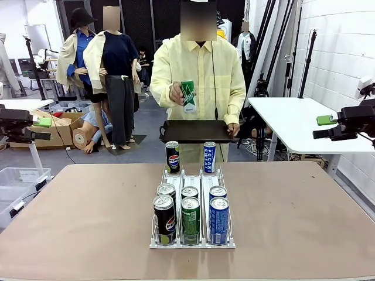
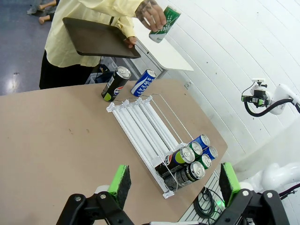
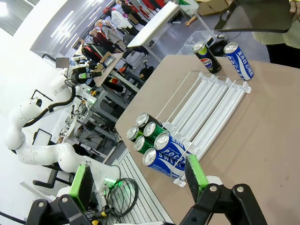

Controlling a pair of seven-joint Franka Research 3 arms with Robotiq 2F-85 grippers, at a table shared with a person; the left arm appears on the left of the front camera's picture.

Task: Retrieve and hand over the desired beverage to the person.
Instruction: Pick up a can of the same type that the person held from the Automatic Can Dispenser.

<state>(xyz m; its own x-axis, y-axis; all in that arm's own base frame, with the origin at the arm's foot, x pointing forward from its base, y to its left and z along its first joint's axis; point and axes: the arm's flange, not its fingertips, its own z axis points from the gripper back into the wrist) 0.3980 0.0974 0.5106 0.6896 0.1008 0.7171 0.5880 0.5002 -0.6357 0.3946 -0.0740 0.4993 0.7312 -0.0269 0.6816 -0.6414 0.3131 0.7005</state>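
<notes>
The person (image 1: 199,64) stands at the table's far side, holding up a green can (image 1: 187,95) (image 2: 164,23) in one hand and a dark tray (image 1: 196,130) (image 2: 93,37) in the other. A white wire rack (image 1: 193,175) (image 2: 140,126) holds several beverage cans at its near end: black (image 1: 164,218), green (image 1: 190,219) and blue (image 1: 218,219) in front. At its far end stand a black can (image 1: 172,157) and a blue can (image 1: 209,157). My left gripper (image 1: 42,129) (image 2: 174,185) is open, high at the left. My right gripper (image 1: 321,127) (image 3: 137,182) is open at the right.
The brown table (image 1: 76,222) has free room on both sides of the rack. A white table (image 1: 293,117) stands behind at the right, and a clear plastic bin (image 1: 14,181) sits off the left edge.
</notes>
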